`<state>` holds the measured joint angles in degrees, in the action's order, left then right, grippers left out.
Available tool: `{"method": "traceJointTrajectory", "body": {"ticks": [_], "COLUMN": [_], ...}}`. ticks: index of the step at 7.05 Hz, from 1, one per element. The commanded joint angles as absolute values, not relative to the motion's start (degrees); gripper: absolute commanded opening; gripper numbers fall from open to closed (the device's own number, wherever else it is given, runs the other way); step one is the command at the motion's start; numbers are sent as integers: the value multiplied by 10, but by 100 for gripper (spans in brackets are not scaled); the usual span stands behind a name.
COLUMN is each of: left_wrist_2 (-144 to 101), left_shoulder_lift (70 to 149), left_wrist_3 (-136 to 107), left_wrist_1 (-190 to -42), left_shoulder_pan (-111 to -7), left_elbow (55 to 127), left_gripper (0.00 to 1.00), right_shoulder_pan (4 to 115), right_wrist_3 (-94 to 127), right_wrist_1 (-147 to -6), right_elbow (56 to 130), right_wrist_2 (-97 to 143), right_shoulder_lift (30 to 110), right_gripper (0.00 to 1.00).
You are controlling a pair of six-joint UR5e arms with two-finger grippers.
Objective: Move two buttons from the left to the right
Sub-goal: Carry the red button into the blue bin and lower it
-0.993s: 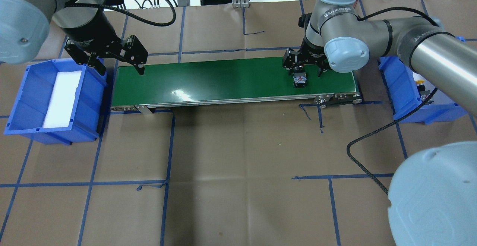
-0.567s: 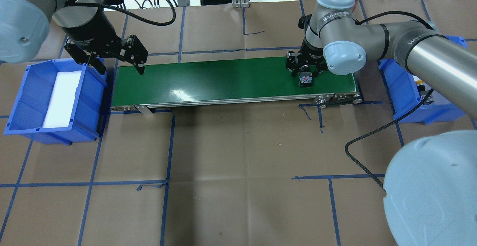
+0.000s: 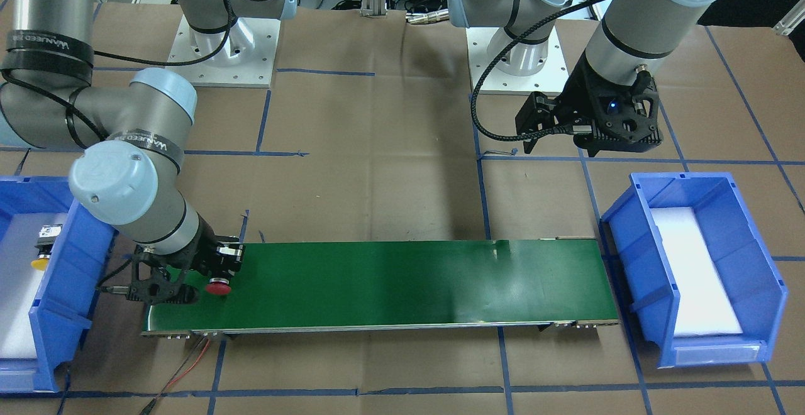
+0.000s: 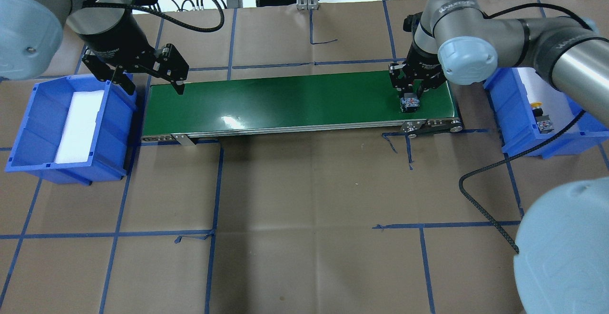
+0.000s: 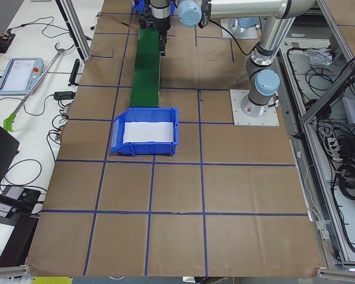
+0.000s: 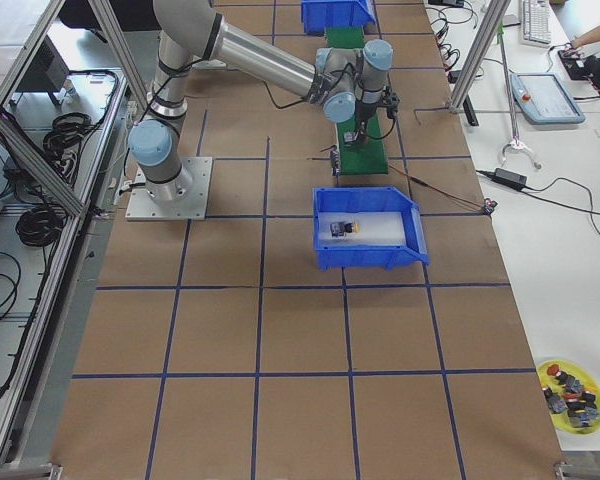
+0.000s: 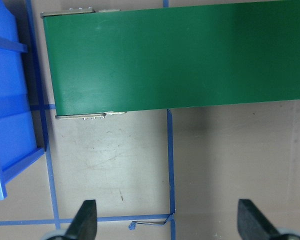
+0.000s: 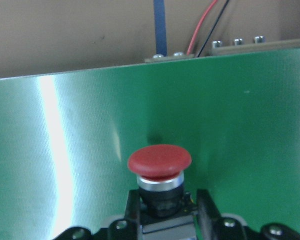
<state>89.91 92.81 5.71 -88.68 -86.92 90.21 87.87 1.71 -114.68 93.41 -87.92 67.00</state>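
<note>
The red button point(image 8: 159, 161) is being gripped by its black body, cap pointing outward, in my right gripper point(image 4: 410, 96), which is closing on it. It sits low over the right end of the green conveyor belt point(image 4: 285, 100). From the front, the red button point(image 3: 218, 287) shows at the tip of the right gripper point(image 3: 210, 275). The yellow button point(image 4: 538, 107) lies on its side in the right blue bin point(image 4: 511, 114). My left gripper point(image 4: 154, 85) hovers open and empty at the belt's left end, beside the left blue bin point(image 4: 28, 114).
The left bin holds only a white foam pad point(image 4: 78, 126). A black cable point(image 4: 480, 185) runs across the table at the right front. Blue tape lines mark the brown paper surface. The belt's roller frame point(image 4: 430, 124) sticks out near the right bin.
My right gripper followed the red button rightwards along the belt towards the right bin and is now closing on the button. The left arm has stayed where it was.
</note>
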Motion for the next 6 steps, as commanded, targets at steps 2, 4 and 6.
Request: {"method": "traceJointTrajectory", "body": {"ticks": [2,4,6], "left_wrist_2": [899,899,899], "left_shoulder_lift": [929,929,930], "left_wrist_3": [55,55,55], "left_wrist_1": [-887,-887,-887], "left_shoulder_pan": [-869,-869,-869], "left_elbow": [901,901,901], "left_gripper": [100,100,100], "right_shoulder_pan": [819,728,666], "right_wrist_3": [-59,-166,-249], "right_wrist_1": [-1125,-1076,-1051], "right_elbow": [921,854,773], "right_wrist_2": [-886,-882,-887], "right_shoulder_lift": [711,723,695], "right_gripper": [1,1,1]}}
